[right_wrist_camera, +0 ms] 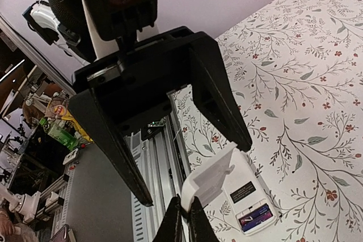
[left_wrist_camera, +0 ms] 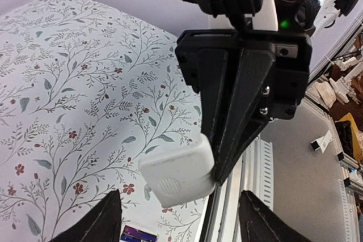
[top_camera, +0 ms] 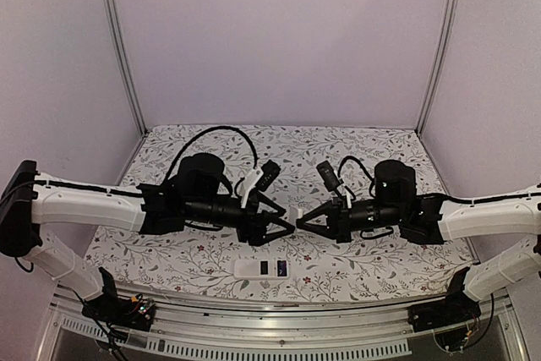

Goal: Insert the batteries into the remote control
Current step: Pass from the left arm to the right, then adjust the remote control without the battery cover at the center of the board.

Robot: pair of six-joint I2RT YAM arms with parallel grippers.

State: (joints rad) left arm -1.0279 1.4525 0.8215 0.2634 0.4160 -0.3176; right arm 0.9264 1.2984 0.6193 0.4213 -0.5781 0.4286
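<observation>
Top external: floral table [top_camera: 380, 150], both arms reaching in to meet above its near-centre.

- Left gripper [right_wrist_camera: 194, 171]: jaws wide, holding nothing. Its fingers stand either side of the cover and look clear of it.
- Right gripper [right_wrist_camera: 185, 217]: jaws closed, pinching the cover by one end.
- Remote [top_camera: 264, 268]: flat on the table just below the two grippers, near the front edge. It lies back up and uncovered, and nothing touches it.
- Cover [left_wrist_camera: 177, 175]: small white plastic piece in the air between the grippers, tilted.
- Batteries [right_wrist_camera: 256, 217]: purple-dark shape in the remote's open end. It's probably the cells seated, but too small to count or to check polarity.

Handling, my read:
- Remote is light, rigid, smooth plastic and will skate on the cloth if pushed. Take it across the long edges, or pin it down before pressing anything in.
- Cover is thin and very light, and its latch tabs would likely snap under a skewed push. An end pinch lets it pivot, so slide it on flat and straight.
- Cells, if they need reseating, are slick and round and will roll. Grip mid-barrel, across the axis.
</observation>
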